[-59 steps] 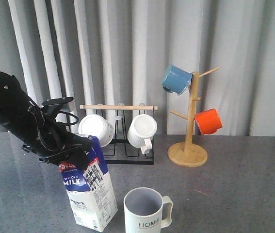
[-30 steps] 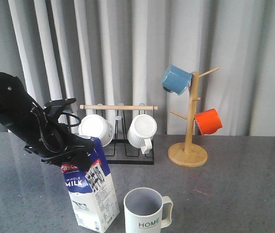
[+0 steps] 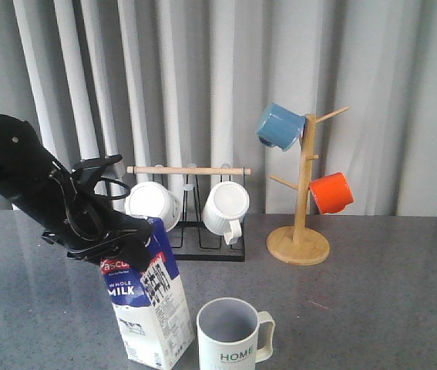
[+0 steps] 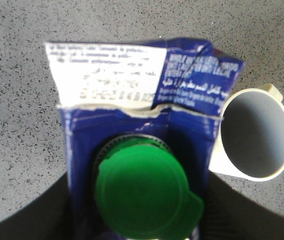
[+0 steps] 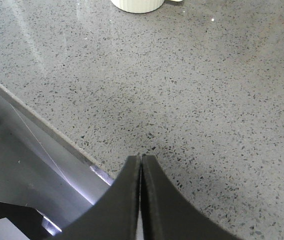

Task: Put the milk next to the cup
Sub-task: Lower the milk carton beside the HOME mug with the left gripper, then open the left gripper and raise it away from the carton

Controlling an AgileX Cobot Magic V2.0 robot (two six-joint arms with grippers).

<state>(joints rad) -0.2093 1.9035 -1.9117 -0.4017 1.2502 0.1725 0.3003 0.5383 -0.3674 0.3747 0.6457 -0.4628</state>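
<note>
At the near left of the worktop point(image 3: 388, 301) the left hand point(image 3: 118, 248) grips the milk carton point(image 3: 150, 308) by its top, tilted, just left of the HOME mug point(image 3: 232, 336); best lowered gently upright, base flat, before letting go.

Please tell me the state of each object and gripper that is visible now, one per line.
milk: tilted, cap closed, held at its top
cup: upright, empty, beside the milk
left gripper: half open on the milk
right gripper: shut, empty
blue mug: hung on the tree
orange mug: hung on the tree
</note>
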